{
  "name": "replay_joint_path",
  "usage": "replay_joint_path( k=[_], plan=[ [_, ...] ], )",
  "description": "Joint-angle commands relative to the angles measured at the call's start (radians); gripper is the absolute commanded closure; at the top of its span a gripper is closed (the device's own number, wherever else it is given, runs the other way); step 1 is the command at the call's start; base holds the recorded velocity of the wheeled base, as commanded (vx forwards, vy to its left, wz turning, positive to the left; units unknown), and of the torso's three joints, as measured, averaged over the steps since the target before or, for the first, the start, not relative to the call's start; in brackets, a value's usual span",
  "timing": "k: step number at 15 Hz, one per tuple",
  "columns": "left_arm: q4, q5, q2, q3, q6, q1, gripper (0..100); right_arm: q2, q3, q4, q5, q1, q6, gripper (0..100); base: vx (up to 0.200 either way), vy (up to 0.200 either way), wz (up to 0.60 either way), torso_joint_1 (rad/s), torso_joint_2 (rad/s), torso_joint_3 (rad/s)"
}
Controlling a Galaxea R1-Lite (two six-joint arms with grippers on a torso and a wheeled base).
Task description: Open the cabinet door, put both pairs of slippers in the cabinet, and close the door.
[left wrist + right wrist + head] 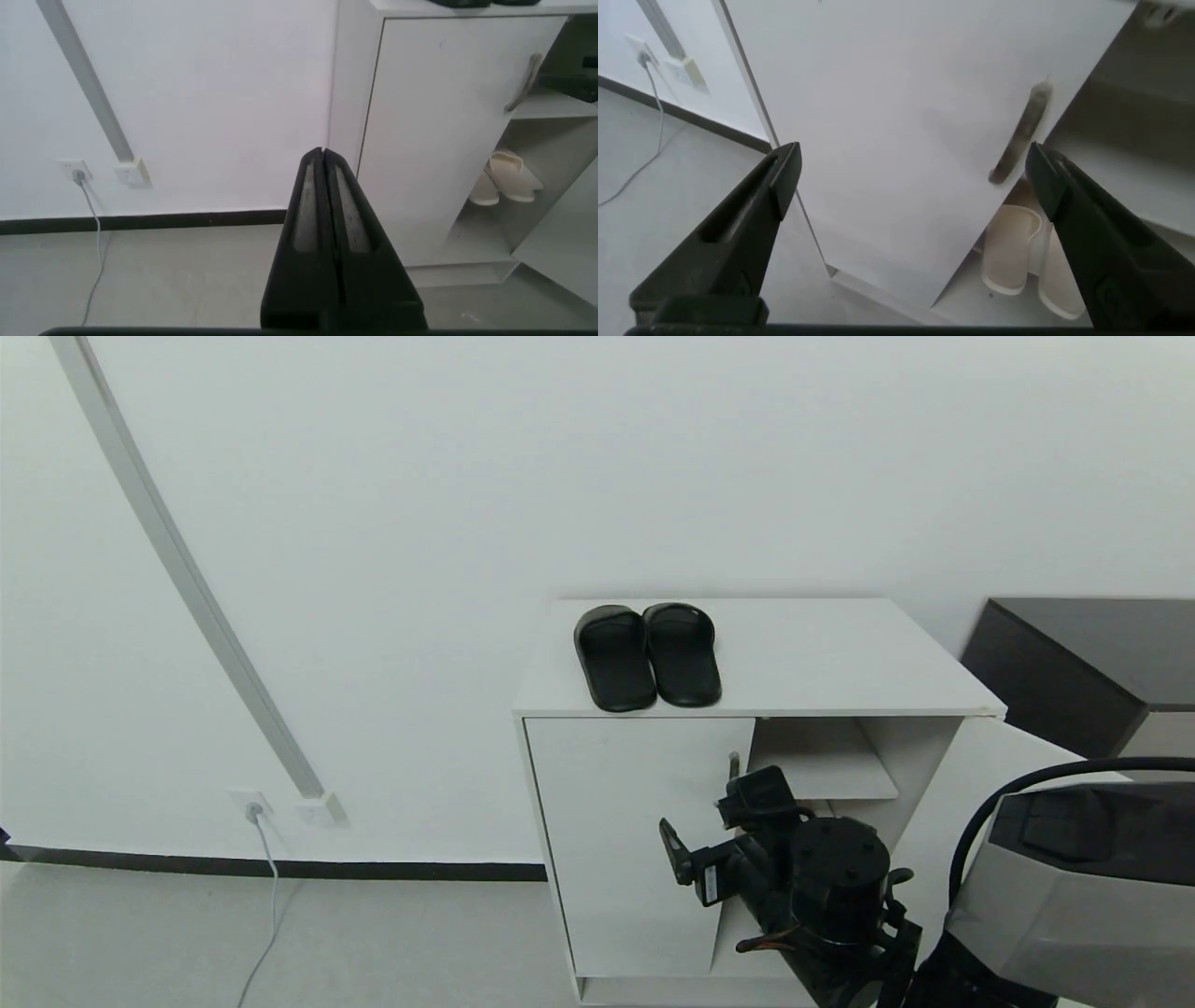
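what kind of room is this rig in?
Likely a bare indoor room staged as a home entryway: a white shoe cabinet against a plain wall, black slippers on top, pale slippers inside at the bottom, wall sockets near the floor.

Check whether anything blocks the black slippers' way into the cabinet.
Nothing visible does. The black slippers lie on the cabinet top; the right half stands open with a bare upper shelf. The white slippers take part of the bottom; the left door is closed.

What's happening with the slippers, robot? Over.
Left tool shut, right tool open at the closed door handle. White slippers inside cabinet, black slippers on top. Path clear.
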Motion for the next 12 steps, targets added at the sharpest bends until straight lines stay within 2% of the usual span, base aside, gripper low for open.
replay_joint_path(
  k=[1,4,6,9,11,12],
  plan=[
    [0.000,0.000,0.001,0.000,0.000,0.000,100,0.002,0.003,-0.001,0.000,0.000,0.000,0,0.000,0.000,0.00,0.266,-0.59,-0.334],
    [0.000,0.000,0.001,0.000,0.000,0.000,100,0.002,0.004,-0.001,0.000,-0.001,0.000,0,0.000,0.000,0.00,0.269,-0.60,-0.336],
    [0.000,0.000,0.001,0.000,0.000,0.000,100,0.026,0.014,-0.052,0.040,-0.006,-0.017,0,0.000,0.000,0.00,0.220,-0.48,-0.266],
    [0.000,0.000,0.001,0.000,0.000,0.000,100,0.022,-0.012,-0.084,0.051,-0.004,-0.082,0,0.000,0.000,0.00,0.041,-0.08,-0.047],
    [0.000,0.000,0.001,0.000,0.000,0.000,100,-0.028,-0.108,0.079,0.051,-0.004,-0.071,0,0.000,0.000,0.00,0.000,0.00,0.000],
    [0.000,0.000,0.001,0.000,0.003,0.000,100,-0.083,-0.193,0.241,0.051,-0.001,-0.028,0,0.000,0.000,0.00,0.000,0.00,0.000]
  ],
)
